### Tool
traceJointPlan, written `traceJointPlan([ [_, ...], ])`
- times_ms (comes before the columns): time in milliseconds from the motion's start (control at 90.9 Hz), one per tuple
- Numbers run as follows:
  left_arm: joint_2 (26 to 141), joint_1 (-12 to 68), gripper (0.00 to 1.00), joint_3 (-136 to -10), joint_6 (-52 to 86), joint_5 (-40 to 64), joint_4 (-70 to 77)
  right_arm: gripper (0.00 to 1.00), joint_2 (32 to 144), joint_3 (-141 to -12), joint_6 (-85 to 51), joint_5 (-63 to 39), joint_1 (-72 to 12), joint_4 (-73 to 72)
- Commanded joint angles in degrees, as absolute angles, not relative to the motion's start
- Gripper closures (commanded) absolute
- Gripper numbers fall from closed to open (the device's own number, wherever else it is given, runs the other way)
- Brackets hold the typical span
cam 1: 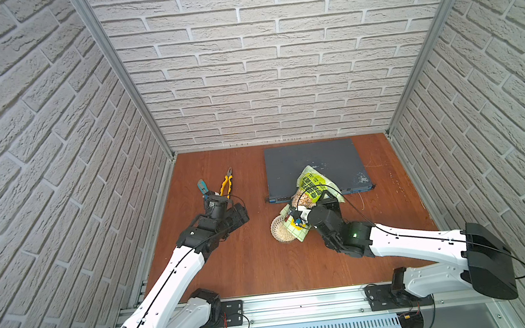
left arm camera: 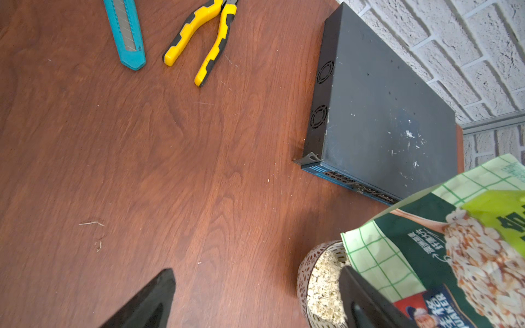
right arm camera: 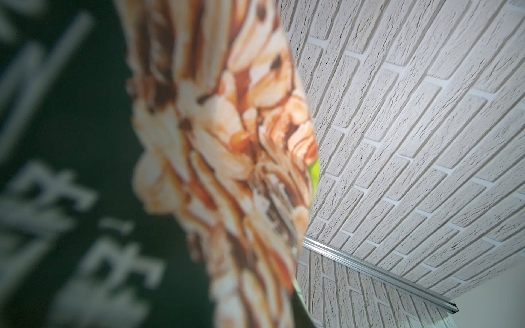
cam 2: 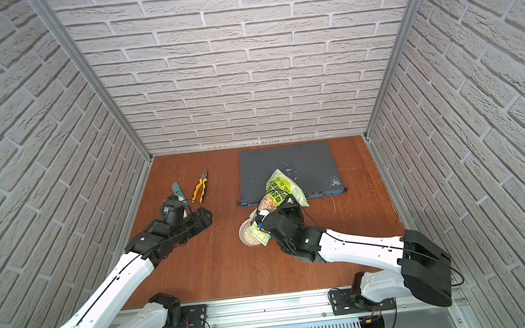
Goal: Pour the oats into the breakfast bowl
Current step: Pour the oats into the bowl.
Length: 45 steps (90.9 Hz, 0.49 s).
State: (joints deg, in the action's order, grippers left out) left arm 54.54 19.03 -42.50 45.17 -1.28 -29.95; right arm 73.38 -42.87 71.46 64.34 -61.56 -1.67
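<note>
the right gripper (cam 1: 321,203) is clamped on the pale green pouch (cam 1: 315,184), which hangs tilted above the wooden table (cam 1: 249,267) with its printed face up and its lower end dipping over the breakfast bowl (cam 1: 277,228). in both top views that lower end covers the side of the bowl nearest the right arm, and the pouch's upper end reaches back over the front edge of a flat dark network switch (cam 1: 314,162). the gripper's fingertips are hidden by the pouch and the wrist, so where exactly they pinch cannot be made out. the bowl stands on the table just in front of the switch, and beige oats (left arm camera: 324,286) lie heaped inside its openwork wall (whether any flakes are falling at this instant cannot be told). a few pale specks sit on top of the switch and on the wood beside it. in the right wrist view the pouch's oat picture (right arm camera: 216,142) is blurred and very close, with the brick wall (right arm camera: 412,127) behind it. the left gripper (cam 1: 240,215) has its jaws spread wide with nothing between them; it hovers well above bare wood, apart from the bowl and pointing toward it. in the left wrist view one of its black fingers (left arm camera: 150,298) shows over the table, and another overlaps the bowl and pouch. beyond the left wrist, yellow-handled pliers (cam 1: 227,184) and a blue utility knife (cam 1: 202,186) lie side by side on the table, not touching.
</note>
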Motion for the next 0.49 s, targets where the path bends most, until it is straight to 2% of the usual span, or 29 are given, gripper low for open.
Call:
traceJointPlan([
  [0,54.53,18.69,0.08,-42.36,45.57,-1.58,-28.83,0.96,71.92,-45.94,69.59,68.93,-62.14,-10.05],
  [484,53.92,18.65,0.07,-42.11,45.62,-1.74,-29.00,0.96,73.86,-49.60,64.08,68.49,-62.31,-6.31],
])
